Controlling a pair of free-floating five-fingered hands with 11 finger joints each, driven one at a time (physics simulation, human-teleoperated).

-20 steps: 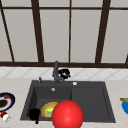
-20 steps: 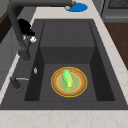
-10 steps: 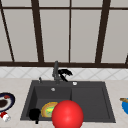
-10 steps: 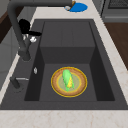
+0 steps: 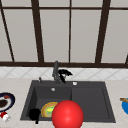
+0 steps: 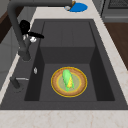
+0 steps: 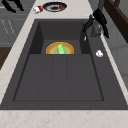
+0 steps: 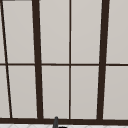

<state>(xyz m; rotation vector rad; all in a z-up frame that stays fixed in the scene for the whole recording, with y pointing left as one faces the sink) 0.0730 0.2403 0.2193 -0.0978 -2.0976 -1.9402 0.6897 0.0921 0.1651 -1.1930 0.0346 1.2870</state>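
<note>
1. Front view. The right hand hangs at the back rim of the sink, just beside the upright faucet, its fingers spread and relaxed, pinching nothing. The left hand shows as a dark shape at the sink's front left corner; whether its fingers are spread or curled cannot be told. A red ball fills the near foreground, covering part of the yellow-rimmed plate in the left basin. A dark dish lies on the counter at the left, a blue plate at the right edge.

2. Left side view. The faucet is dark grey, a tall post with a long spout running across the top. The right hand sits against the post, fingers extended toward the basin. The plate lies flat on the basin floor, bearing a green-and-yellow corn cob. The raised far half of the sink is bare, with open room above it.

3. Right side view. The right hand hangs close against the faucet, on the sink's far right rim. The left hand hovers over the far left edge, near the dark dish.

4. Upper view. The window has dark bars; the faucet top rises at the bottom edge.
</note>
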